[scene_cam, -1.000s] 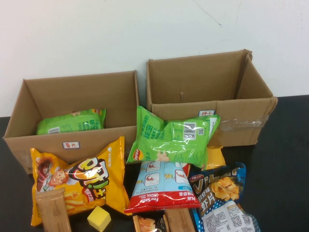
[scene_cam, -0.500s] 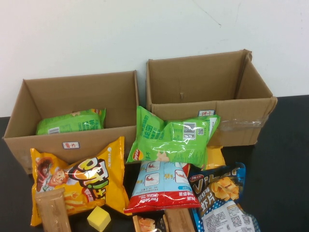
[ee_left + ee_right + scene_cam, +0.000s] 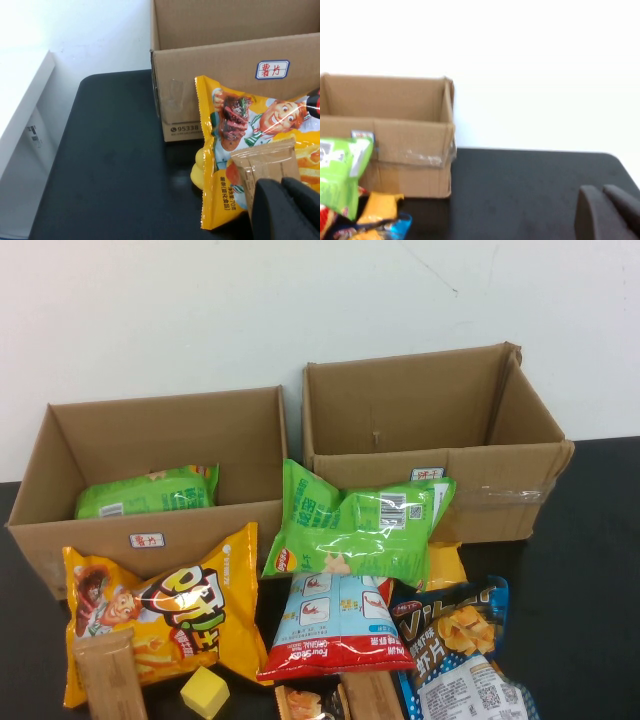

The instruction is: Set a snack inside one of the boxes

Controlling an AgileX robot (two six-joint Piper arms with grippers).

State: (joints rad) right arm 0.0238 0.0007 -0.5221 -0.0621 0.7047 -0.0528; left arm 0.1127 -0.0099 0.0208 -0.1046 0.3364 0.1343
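The left gripper hung well above the table near the yellow bag; the right gripper sat over bare table. I could not tell either's opening. Farther back, the bright-green bag leaned against the taped box, beside the labelled box.

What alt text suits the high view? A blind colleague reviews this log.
A bright-green chip bag leans on the taller taped box, beside the lower box holding a smaller green bag. Other snacks, including a yellow cartoon bag, crowd the front. Neither pincer appears.
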